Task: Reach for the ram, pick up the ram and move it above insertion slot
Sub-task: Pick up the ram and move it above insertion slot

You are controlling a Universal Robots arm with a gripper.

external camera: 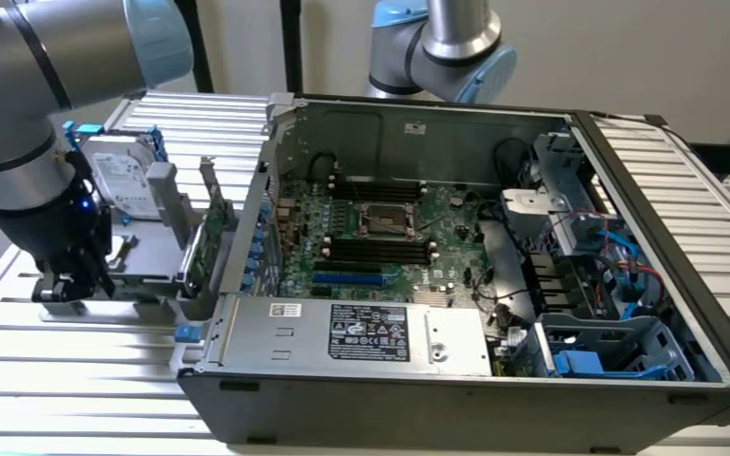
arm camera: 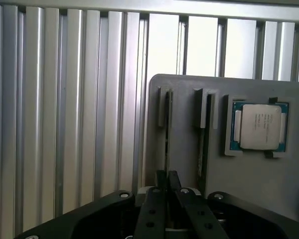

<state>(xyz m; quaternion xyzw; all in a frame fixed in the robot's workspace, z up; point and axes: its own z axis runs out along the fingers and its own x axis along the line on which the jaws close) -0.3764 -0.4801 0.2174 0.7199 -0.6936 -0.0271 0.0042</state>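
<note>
In the wrist view the ram [arm camera: 168, 124] stands on edge in a narrow slot of a grey holder [arm camera: 249, 174], showing as a thin dark strip. My gripper [arm camera: 167, 175] sits right over it, its two black fingers [arm camera: 161, 180] pressed in on either side of the stick. In the exterior view the gripper [external camera: 67, 285] is low over that holder [external camera: 137, 285], at the exterior view's left of the open computer case [external camera: 467, 380]. The black memory slots [external camera: 372, 249] lie on the motherboard inside the case, well apart from the gripper.
A second edge-on stick [arm camera: 205, 124] and a processor chip [arm camera: 259, 126] sit in the same holder. A silver hard drive [external camera: 130, 180] and a taller green card [external camera: 217, 223] stand between me and the case wall. Another arm [external camera: 448, 47] rises behind the case.
</note>
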